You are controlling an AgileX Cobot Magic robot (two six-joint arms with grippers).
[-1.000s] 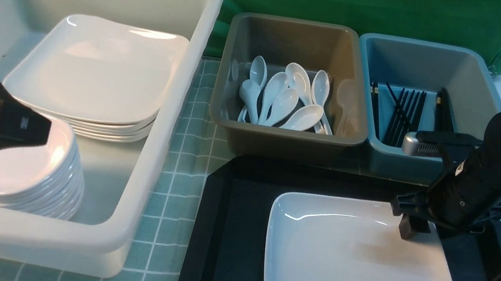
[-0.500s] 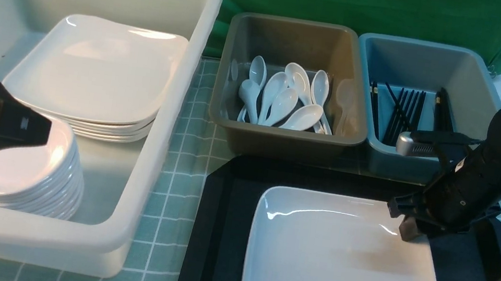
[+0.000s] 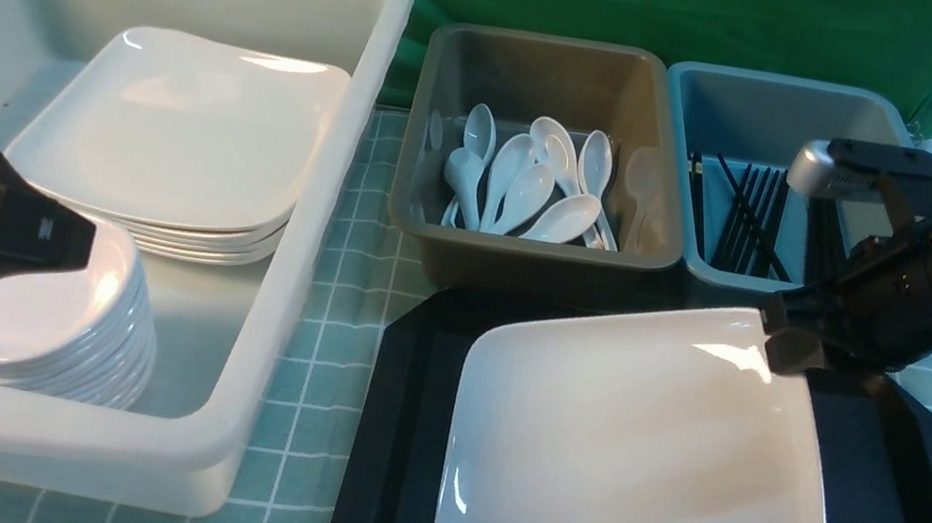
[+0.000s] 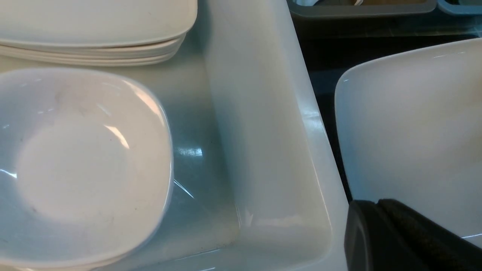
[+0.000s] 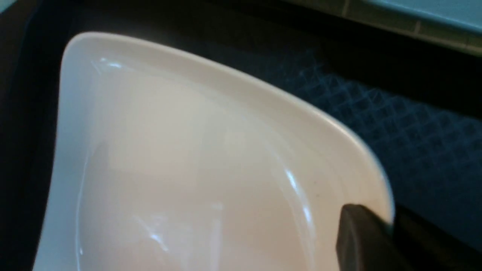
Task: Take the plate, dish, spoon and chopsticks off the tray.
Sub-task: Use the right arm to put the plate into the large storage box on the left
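Note:
The large white plate [image 3: 637, 464] lies tilted over the black tray [image 3: 398, 433], its far right corner raised off the tray floor. My right gripper [image 3: 784, 344] is shut on that corner; the right wrist view shows the plate [image 5: 188, 169] with its rim pinched in the gripper [image 5: 389, 218] above the cross-hatched tray [image 5: 414, 124]. My left gripper [image 3: 77, 242] is shut and empty, hovering over the small bowls in the white tub. In the left wrist view the gripper [image 4: 376, 205] points toward the plate [image 4: 414, 124]. No dish, spoon or chopsticks show on the tray.
A big white tub [image 3: 319, 215] on the left holds stacked large plates [image 3: 177, 133] and a stack of small bowls [image 3: 26, 321]. Behind the tray, a grey tub [image 3: 530, 256] holds several white spoons and a blue tub [image 3: 724, 282] holds black sticks.
My right gripper closed on the plate's far right corner and rose, tipping that corner up. The plate also slid a little to the left. The left arm stayed still.

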